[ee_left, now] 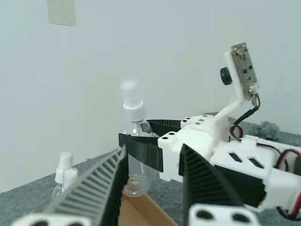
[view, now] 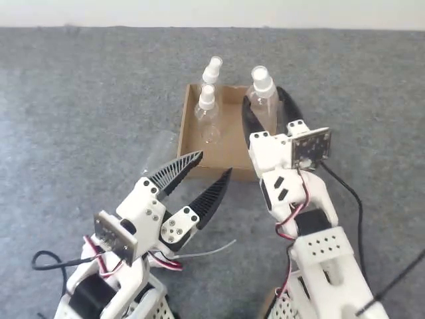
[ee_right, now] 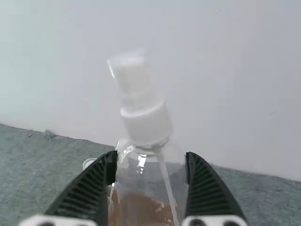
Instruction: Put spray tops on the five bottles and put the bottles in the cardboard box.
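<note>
The cardboard box (view: 229, 156) lies open in the middle of the grey table. A clear bottle with a white spray top (view: 208, 116) stands in its left part. A second capped bottle (view: 212, 70) stands at the box's far edge. My right gripper (view: 269, 113) is shut on a third capped bottle (view: 263, 96) over the box's right rear part; the right wrist view shows this bottle (ee_right: 143, 141) between the black fingers (ee_right: 89, 193). My left gripper (view: 198, 181) hangs open and holds nothing at the box's near left corner. The left wrist view shows the held bottle (ee_left: 133, 155) beyond its fingers (ee_left: 101, 193).
A thin white tube (view: 209, 251) lies on the table near the left arm's base. Black cables (view: 352, 199) trail beside the right arm. Grey carpet-like surface stretches to the left and right of the box, with a clear bottle lying just left of it. A pale wall rises behind the table.
</note>
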